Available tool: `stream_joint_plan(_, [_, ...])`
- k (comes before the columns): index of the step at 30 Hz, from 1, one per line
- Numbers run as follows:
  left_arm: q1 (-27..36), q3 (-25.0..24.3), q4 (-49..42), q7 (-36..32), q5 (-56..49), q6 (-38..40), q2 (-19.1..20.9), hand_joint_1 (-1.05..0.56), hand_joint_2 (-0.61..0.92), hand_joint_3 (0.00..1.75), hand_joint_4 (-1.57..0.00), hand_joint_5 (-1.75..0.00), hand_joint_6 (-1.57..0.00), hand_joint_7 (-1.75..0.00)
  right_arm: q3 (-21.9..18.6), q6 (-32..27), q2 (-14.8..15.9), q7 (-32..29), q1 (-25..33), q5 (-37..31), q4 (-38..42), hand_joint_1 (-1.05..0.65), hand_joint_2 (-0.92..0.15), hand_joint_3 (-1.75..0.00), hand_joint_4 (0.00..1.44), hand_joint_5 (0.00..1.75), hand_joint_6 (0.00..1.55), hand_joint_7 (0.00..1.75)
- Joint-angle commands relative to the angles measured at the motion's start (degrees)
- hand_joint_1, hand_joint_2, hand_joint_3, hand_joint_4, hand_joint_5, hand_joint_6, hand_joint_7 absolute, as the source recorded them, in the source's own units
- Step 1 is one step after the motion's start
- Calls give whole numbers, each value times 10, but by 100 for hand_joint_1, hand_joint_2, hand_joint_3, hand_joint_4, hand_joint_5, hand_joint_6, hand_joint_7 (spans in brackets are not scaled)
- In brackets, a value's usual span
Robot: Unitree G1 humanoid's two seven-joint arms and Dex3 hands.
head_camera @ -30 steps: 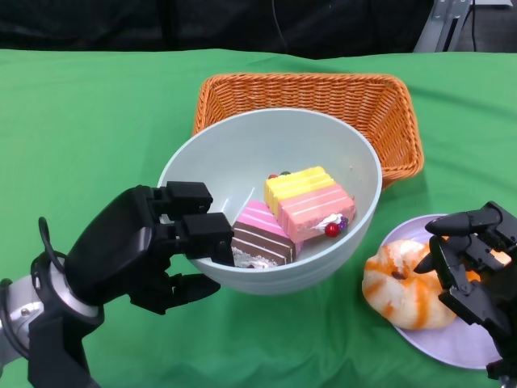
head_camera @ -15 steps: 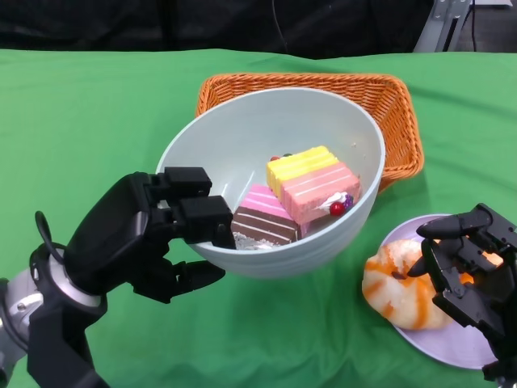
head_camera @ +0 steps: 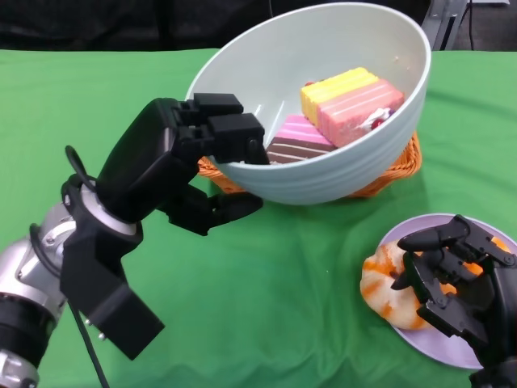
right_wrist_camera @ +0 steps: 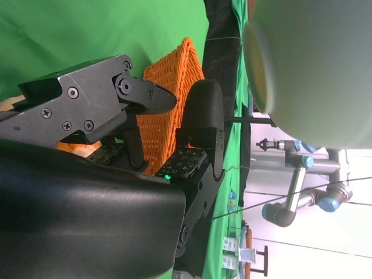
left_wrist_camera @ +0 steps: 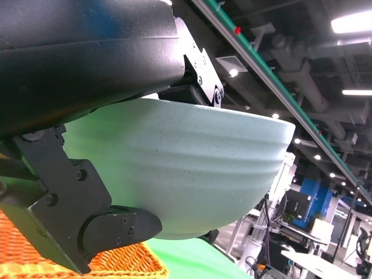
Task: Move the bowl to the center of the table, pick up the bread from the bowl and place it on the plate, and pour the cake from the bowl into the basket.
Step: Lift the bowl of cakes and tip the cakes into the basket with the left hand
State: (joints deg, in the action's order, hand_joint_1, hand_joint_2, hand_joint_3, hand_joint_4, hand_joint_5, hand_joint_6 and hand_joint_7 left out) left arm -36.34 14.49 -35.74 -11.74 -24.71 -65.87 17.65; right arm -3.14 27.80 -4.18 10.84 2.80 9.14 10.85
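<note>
**Bowl raised over basket, pour pending**

The bowl (head_camera: pixel 323 105), holding cake (head_camera: pixel 339 109), hangs tilted above the basket (head_camera: pixel 388 174), its rim pinched by the left hand (head_camera: pixel 190 158) fingers. Tip slowly, keeping the rim over the basket. The right hand (head_camera: pixel 452 279) hovers above the bread (head_camera: pixel 388 287) on the plate (head_camera: pixel 440 343), fingers seemingly curled loosely.

bowl (head_camera: pixel 323 153) above basket (head_camera: pixel 388 174), cake pieces (head_camera: pixel 339 109) inside | left hand (head_camera: pixel 174 162) on bowl's near-left rim | bread (head_camera: pixel 388 287) on plate (head_camera: pixel 452 343), right of basket | right hand (head_camera: pixel 452 279) over bread
</note>
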Motion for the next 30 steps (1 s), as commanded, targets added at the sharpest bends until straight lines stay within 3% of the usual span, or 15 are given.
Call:
stream_joint_plan(1, [-11, -17, 0, 17, 27, 2, 0, -10, 57, 103, -79, -159, -81, -139, -1, 9, 2, -2, 1, 0, 5, -9, -74, -64, 77, 149, 73, 106])
stream_joint_plan(6, [-8, -28, 2, 35, 31, 2, -6, -10, 57, 102, -79, -159, -81, -139, -1, 9, 2, -2, 1, 0, 5, -9, -74, -63, 77, 149, 73, 106])
stream_joint_plan(10, [-93, -21, -66, 140, 153, 90, -80, 0, 58, 108, -66, -173, -74, -146, 9, 22, 8, -1, -2, -26, 21, -11, -74, -61, 79, 148, 73, 107])
stream_joint_plan(13, [-117, -30, -85, 178, 180, 113, -100, -1, 57, 112, -66, -169, -72, -145, 14, 17, 6, -1, 1, -28, 20, -10, -77, -57, 79, 147, 72, 108])
stream_joint_plan(20, [-163, -44, -135, 194, 173, 125, -130, -6, 62, 102, -71, -156, -74, -135, 21, 23, 5, -6, 2, -39, 27, -11, -79, -52, 78, 149, 70, 113])
stream_joint_plan(30, [-184, -53, -175, 197, 166, 136, -152, -7, 62, 102, -72, -156, -74, -132, 24, 31, 3, -13, -2, -48, 38, -12, -79, -49, 79, 149, 69, 117])
